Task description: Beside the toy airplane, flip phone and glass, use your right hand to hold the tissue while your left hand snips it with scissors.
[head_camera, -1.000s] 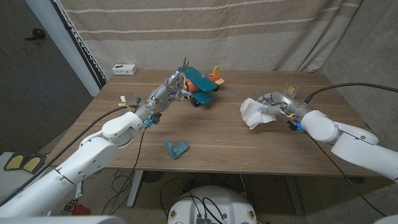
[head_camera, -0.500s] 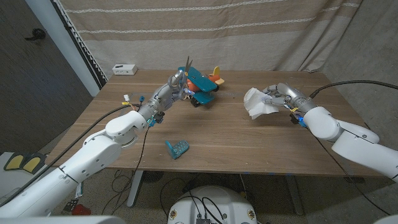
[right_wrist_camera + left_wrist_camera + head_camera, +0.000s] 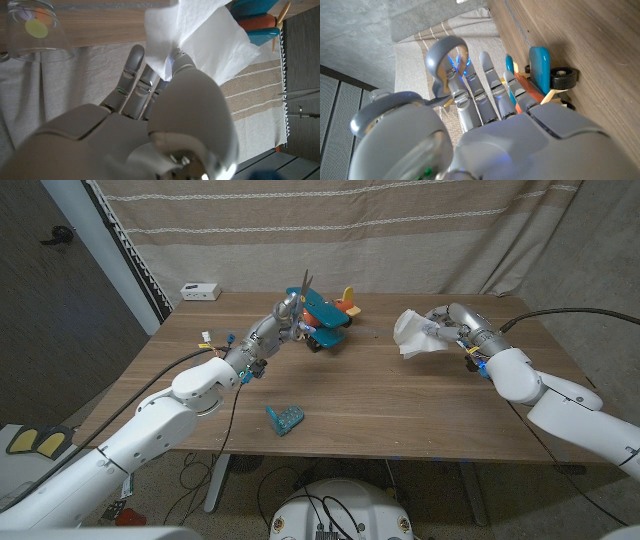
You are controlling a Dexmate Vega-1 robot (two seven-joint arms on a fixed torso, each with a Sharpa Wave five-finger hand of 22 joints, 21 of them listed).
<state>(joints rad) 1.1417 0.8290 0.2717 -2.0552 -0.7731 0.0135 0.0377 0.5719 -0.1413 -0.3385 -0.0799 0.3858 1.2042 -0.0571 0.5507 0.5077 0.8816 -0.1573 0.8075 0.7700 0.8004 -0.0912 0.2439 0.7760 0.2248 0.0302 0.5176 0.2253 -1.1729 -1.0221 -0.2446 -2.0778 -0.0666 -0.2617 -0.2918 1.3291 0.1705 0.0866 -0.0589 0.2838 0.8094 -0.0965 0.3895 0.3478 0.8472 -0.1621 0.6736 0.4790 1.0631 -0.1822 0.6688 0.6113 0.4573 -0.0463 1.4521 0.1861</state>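
Above bare tabletop, right hand (image 3: 447, 321) pinches white tissue (image 3: 412, 334); left hand (image 3: 278, 317) grips grey-handled scissors (image 3: 432, 75) beside teal toy airplane (image 3: 325, 316). Right wrist view adds clear glass (image 3: 32, 30).

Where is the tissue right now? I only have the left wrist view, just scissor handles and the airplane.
Observer: The tissue hangs from the right hand, over the table's right side.
Operator: Is there a gap between it and my scissors?
Observer: Yes. In the head view they point up beside the toy airplane, well apart from the tissue.
Operator: Where is the phone?
Observer: The blue flip phone lies nearer the table's front edge, out of that line.
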